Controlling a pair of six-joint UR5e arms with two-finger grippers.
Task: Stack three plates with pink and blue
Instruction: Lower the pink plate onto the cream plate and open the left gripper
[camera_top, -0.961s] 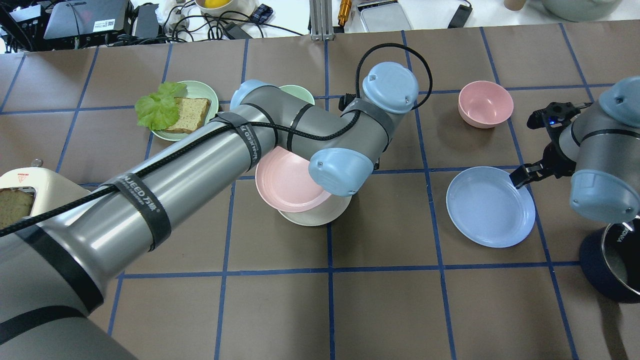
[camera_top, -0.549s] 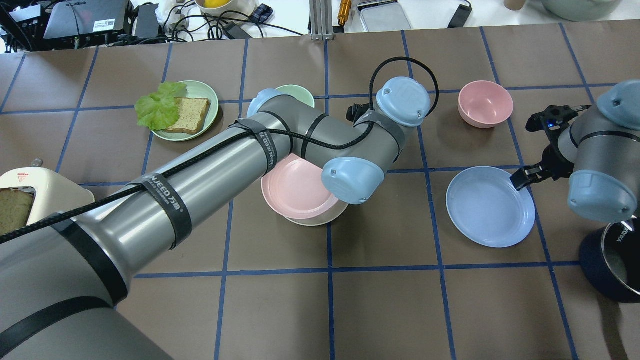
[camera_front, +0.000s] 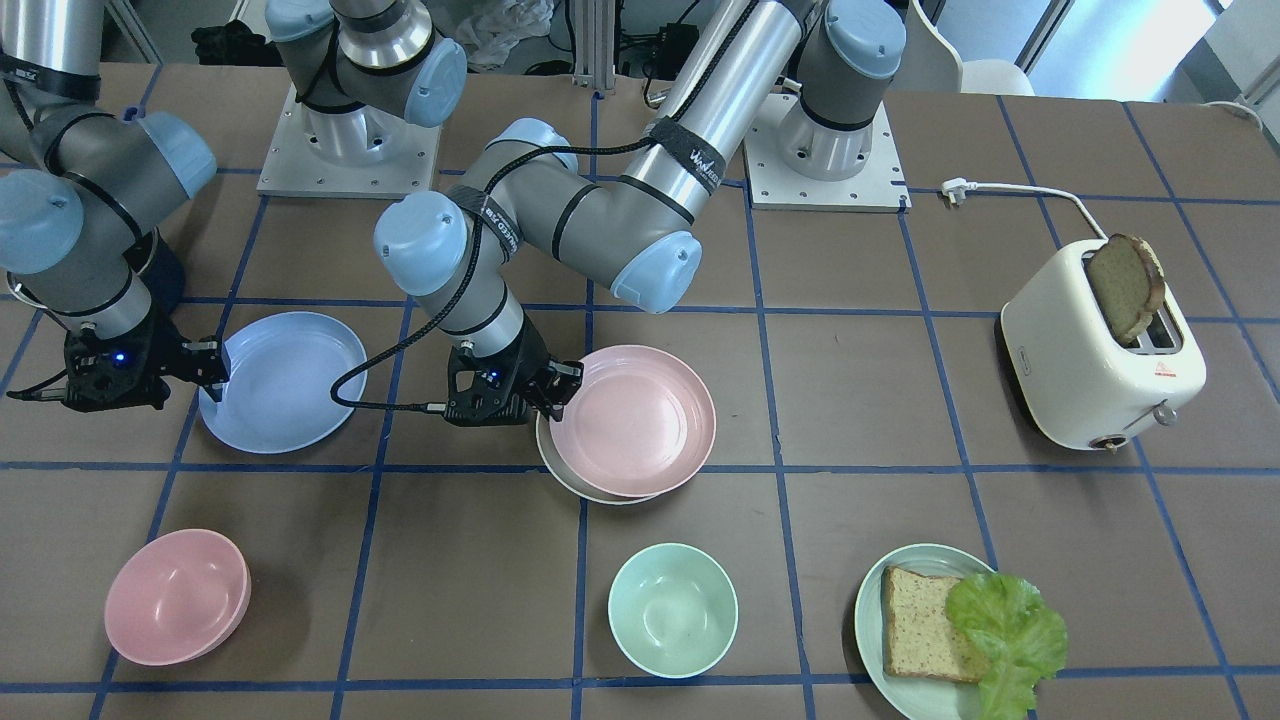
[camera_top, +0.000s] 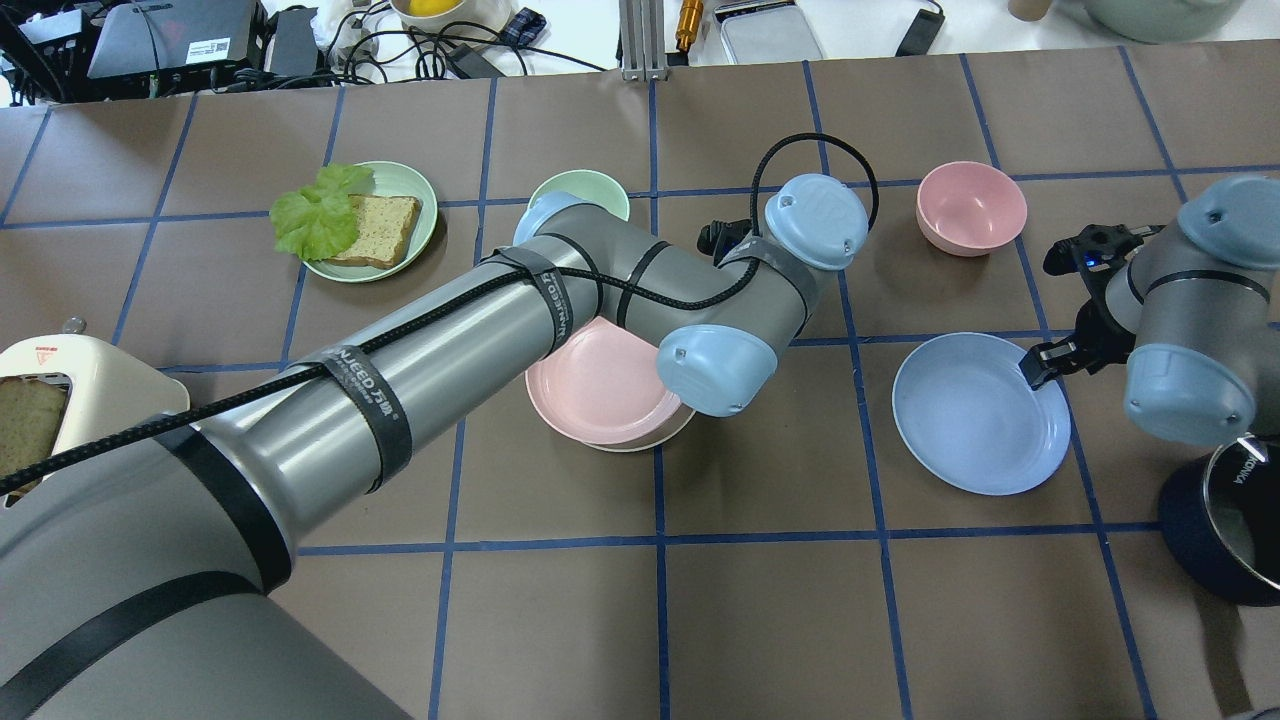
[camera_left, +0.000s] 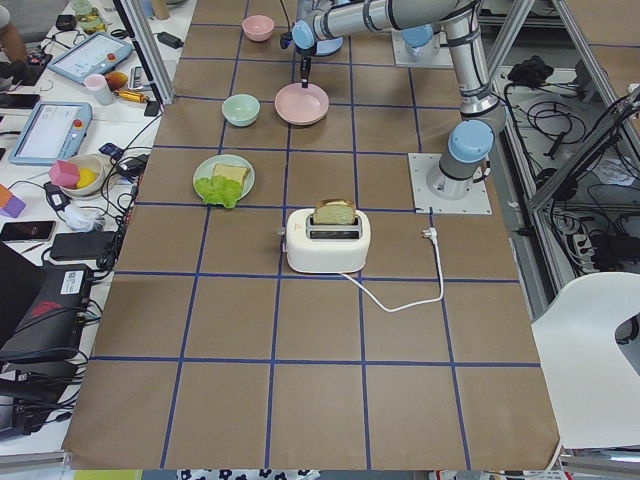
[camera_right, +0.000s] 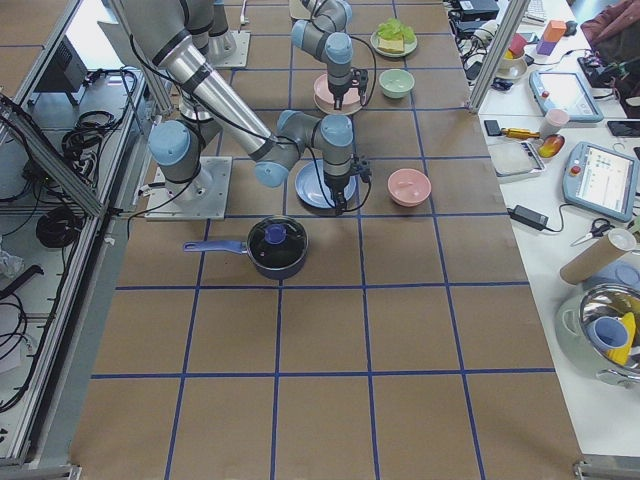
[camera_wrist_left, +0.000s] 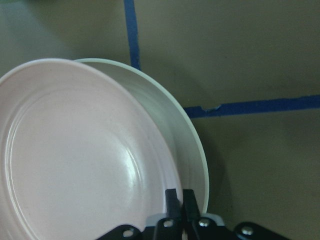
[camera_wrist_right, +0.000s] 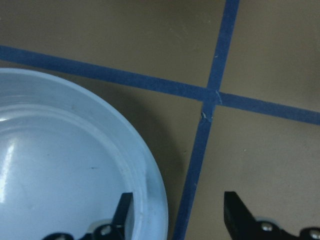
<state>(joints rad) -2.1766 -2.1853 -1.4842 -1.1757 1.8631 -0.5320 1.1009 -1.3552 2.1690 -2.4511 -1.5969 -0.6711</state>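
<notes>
Starting with the front-facing view, the pink plate (camera_front: 640, 420) is seen over the cream plate (camera_front: 572, 482), of which only a thin crescent is left showing. Its rim is pinched by the left gripper (camera_front: 562, 382), whose jaws are closed upon it. The right gripper (camera_front: 214, 368) is placed at the edge of the blue plate (camera_front: 285, 385), which lies flat, well apart from the pair. In the overhead view the pink plate is found shifted further over the cream one than a second ago, so the first stacking is judged nearly done, with release not yet made. By the left wrist view the pinch on the pink rim is confirmed. By the right wrist view the right jaws are shown wide apart, astride the blue rim, with nothing gripped; that plate is judged next.
</notes>
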